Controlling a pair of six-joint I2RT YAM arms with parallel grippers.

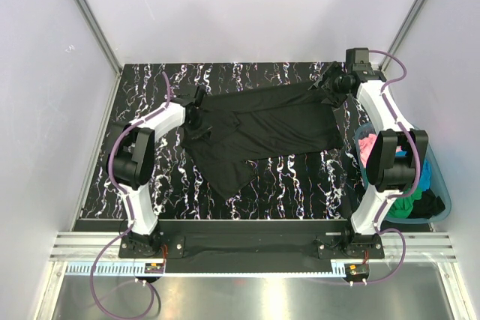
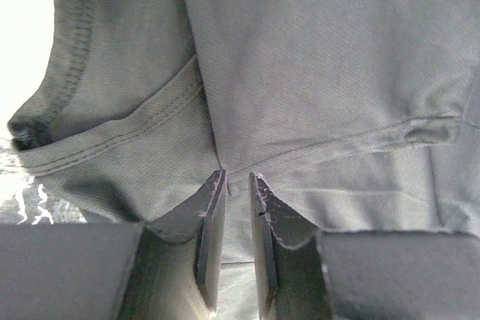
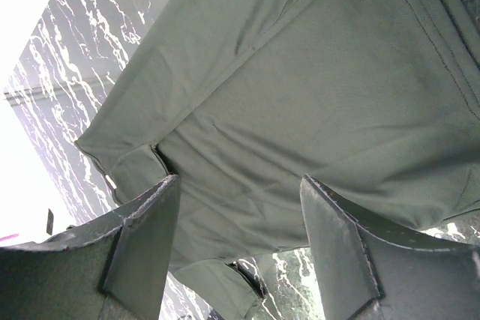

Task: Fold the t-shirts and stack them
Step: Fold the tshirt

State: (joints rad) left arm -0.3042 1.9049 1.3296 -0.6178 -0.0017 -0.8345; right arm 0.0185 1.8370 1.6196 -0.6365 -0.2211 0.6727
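A large black t-shirt (image 1: 262, 129) lies spread and rumpled across the black marbled table, with one part trailing toward the front. My left gripper (image 1: 199, 121) is at its left edge; the left wrist view shows the gripper (image 2: 237, 177) slightly open and empty over the shirt (image 2: 315, 73) near a hem seam. My right gripper (image 1: 324, 84) is at the shirt's far right corner. In the right wrist view it (image 3: 240, 179) is wide open and empty just above the cloth (image 3: 300, 95). Pink (image 1: 367, 148), turquoise (image 1: 426, 174) and green (image 1: 405, 207) shirts lie in the tub.
A translucent teal plastic tub (image 1: 446, 200) stands at the right edge of the table beside the right arm, with a dark cloth in it too. White walls enclose the table (image 1: 150, 185) at back and sides. A rail runs along the near edge.
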